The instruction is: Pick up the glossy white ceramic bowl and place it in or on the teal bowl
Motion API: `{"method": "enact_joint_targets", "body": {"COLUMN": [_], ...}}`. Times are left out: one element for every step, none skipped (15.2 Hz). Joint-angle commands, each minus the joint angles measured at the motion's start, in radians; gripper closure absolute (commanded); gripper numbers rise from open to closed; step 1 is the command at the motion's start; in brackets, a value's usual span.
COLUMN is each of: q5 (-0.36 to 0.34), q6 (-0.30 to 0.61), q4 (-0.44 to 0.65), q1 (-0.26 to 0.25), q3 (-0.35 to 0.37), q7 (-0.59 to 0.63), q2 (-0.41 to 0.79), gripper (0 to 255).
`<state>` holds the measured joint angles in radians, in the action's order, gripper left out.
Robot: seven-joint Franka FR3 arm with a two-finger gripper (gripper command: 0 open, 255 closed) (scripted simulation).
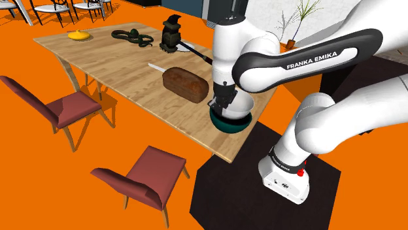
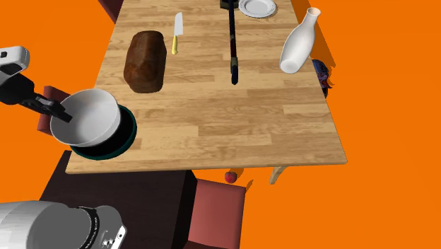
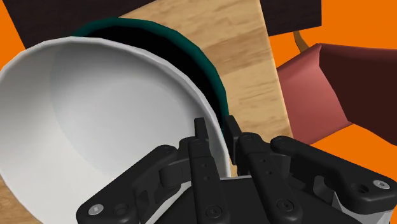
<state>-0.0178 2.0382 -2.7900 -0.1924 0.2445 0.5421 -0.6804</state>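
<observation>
while the gripper (image 3: 215,129) is pinching the rim of the white bowl (image 2: 88,114) between its two fingers, that bowl is hanging tilted over the teal bowl (image 2: 124,143) and covering most of it; whether the two are touching, i cannot tell. the teal bowl is sitting on the wooden table (image 2: 233,120) at the corner nearest the stand, close to the table's edges. a brown loaf (image 2: 145,60) is lying just beyond the bowls, with a knife (image 2: 177,32), a long black tool (image 2: 232,42), a white vase (image 2: 298,44) and a plate (image 2: 257,7) sitting farther off. bare wood is stretching wide between the bowls and the vase. an orange floor (image 2: 389,106) is surrounding the table, and a red chair (image 2: 219,212) is standing at the table's near edge in the second exterior view
</observation>
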Motion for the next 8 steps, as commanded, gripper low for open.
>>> {"method": "enact_joint_targets", "body": {"q5": [0.000,0.000,0.000,0.000,0.000,0.000,0.000,0.000], "q6": [0.015,0.015,0.015,0.015,0.015,0.015,0.015,0.015], "q4": [-0.009,-0.009,-0.009,-0.009,-0.009,-0.009,-0.009,-0.008], "q1": [0.000,0.000,0.000,0.001,0.001,0.001,0.001,0.001], "q3": [0.001,0.001,0.001,0.001,0.001,0.001,0.001,0.002], "q7": [0.002,0.002,0.002,0.002,0.002,0.002,0.002,0.002], "q2": [0.005,0.005,0.005,0.005,0.005,0.005,0.005,0.006], "gripper": [255,255,255,255,255,255,255,0]}}
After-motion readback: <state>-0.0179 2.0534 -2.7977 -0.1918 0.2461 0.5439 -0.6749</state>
